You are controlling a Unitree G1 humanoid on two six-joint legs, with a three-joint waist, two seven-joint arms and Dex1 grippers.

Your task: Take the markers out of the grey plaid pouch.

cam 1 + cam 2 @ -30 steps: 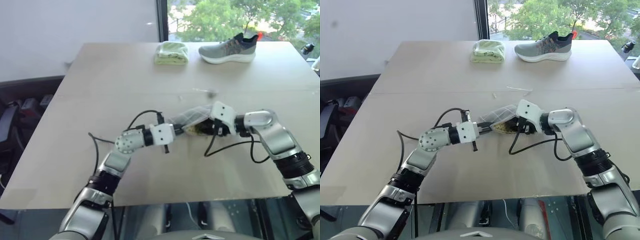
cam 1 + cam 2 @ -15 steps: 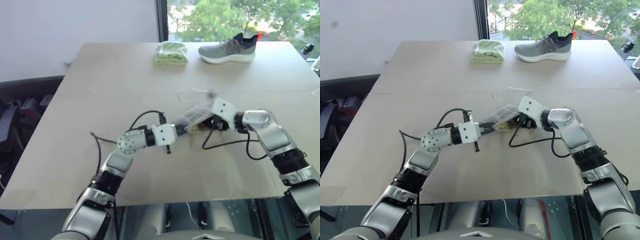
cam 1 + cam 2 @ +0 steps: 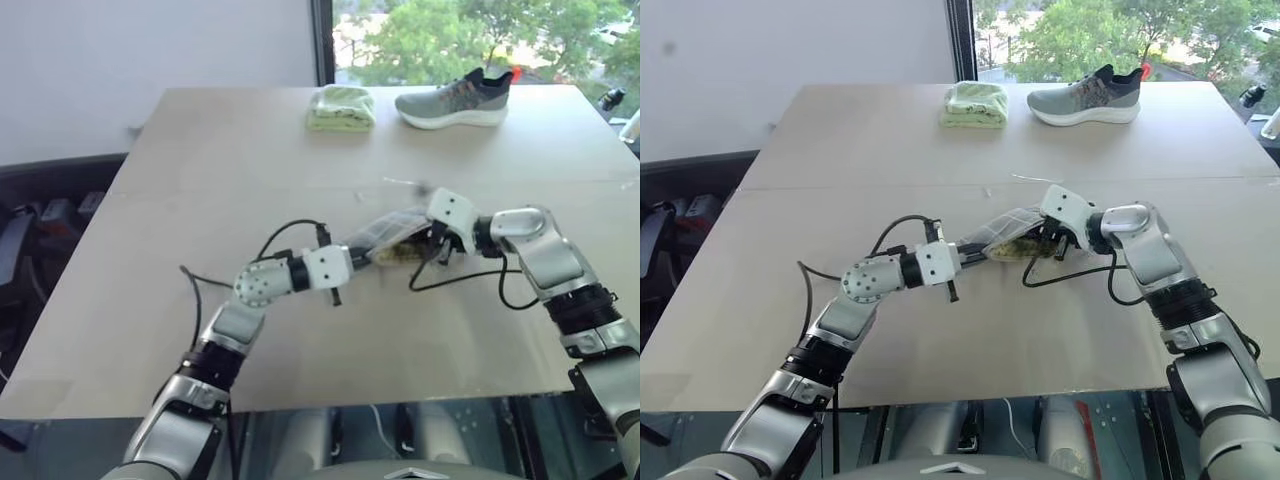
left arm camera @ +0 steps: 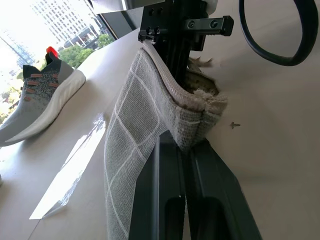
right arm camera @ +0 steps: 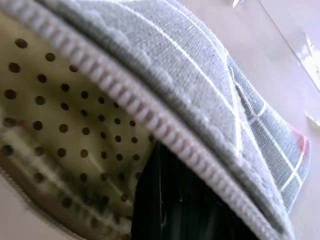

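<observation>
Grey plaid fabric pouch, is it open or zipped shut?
Open: the grey plaid fabric pouch gapes along its zipper, showing dotted yellowish lining.

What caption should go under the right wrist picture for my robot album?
Inside the grey plaid pouch: the right end effector reaches under its zipper edge, beside the yellowish dotted lining.

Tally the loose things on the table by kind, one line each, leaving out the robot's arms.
Pouches: 1, the grey plaid pouch
Shoes: 1, the grey sneaker
Folded cloths: 1, the pale green cloth
Clear wrapper scraps: 1, beyond the pouch
Total: 4
</observation>
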